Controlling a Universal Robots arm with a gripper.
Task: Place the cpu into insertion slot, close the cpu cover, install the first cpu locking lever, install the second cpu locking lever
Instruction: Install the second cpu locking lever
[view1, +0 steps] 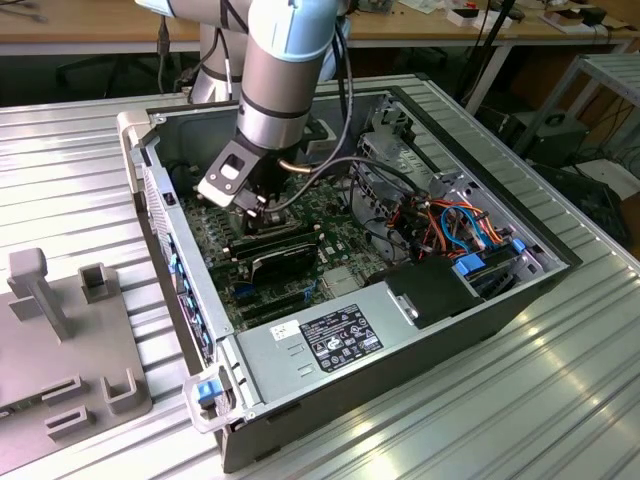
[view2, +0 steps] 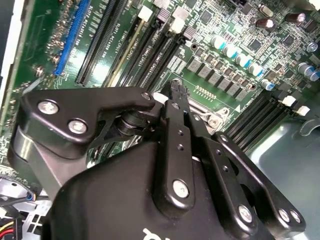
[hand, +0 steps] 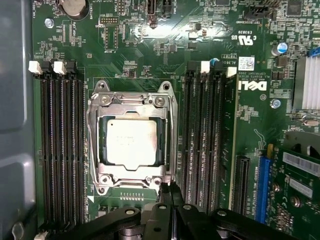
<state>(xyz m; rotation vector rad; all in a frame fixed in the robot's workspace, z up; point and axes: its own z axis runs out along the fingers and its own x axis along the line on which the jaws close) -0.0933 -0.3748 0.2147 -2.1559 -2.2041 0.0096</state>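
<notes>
With the cpu (hand: 131, 145) seated in the insertion slot (hand: 102, 162) under the lowered cpu cover (hand: 131, 102), the clenched, empty tool (hand: 165, 192) sits at the cover's near corner, apparently working a locking lever, which calls for a firm, steady press.

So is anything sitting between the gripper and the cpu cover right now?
Nothing visible. In the first wrist view the gripper sits at one edge of the cpu cover, which lies flat over the cpu, with no gap between them.

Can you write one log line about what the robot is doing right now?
cpu: in insertion slot | cpu cover: closed | gripper: shut, at cover's edge
</notes>
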